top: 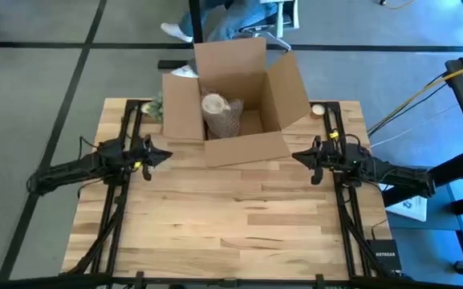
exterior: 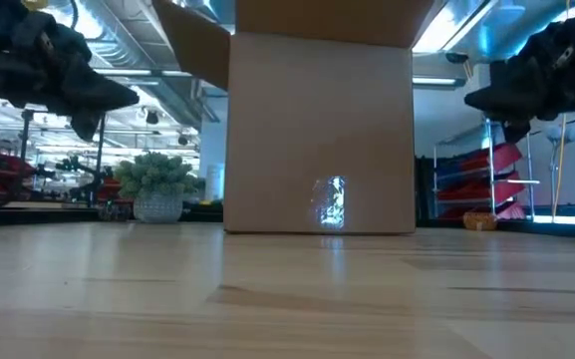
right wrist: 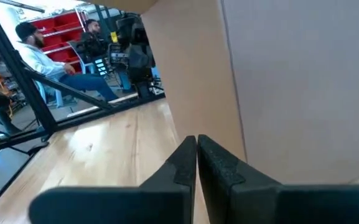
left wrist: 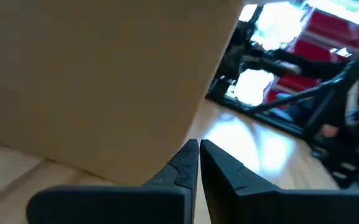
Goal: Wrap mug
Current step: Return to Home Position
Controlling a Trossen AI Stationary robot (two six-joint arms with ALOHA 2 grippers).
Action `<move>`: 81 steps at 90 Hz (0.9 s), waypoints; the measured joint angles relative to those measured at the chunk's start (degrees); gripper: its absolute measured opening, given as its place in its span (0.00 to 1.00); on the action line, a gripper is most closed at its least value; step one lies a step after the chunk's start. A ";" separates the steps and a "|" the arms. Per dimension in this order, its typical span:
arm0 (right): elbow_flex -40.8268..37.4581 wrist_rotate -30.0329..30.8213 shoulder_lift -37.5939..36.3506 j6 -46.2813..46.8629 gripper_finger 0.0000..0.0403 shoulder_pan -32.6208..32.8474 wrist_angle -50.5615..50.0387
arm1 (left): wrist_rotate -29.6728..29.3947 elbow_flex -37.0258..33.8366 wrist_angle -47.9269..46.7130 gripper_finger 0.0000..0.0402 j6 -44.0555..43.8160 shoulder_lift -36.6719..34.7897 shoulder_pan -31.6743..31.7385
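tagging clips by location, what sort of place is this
Probably a robotics lab or workshop: red bins on racks, bare ceiling ducts, a seated person beyond the table. The left claw and right claw wait beside the box.

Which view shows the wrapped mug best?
The high view: looking down into the open box, it shows the wrapped mug inside. The low and wrist views show only the box's outer walls.

Mug (top: 215,106) is in clear wrap (top: 225,122), its pale end showing. Low view: box (exterior: 322,130) wall hides it completely, flaps cut off above. Small round thing (top: 318,110) on the desk (top: 215,225): can't tell.
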 joint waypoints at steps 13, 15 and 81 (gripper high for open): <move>0.00 0.00 0.00 0.09 0.00 0.00 0.02 | -6.90 0.00 0.72 0.00 2.71 0.09 -9.17; 0.00 -0.03 0.02 0.11 0.00 0.00 0.02 | -7.14 0.00 0.73 0.00 3.19 0.11 -10.40; 0.02 -4.16 0.00 -3.57 0.00 0.00 0.54 | -6.02 -2.80 8.57 0.00 7.26 3.63 -17.24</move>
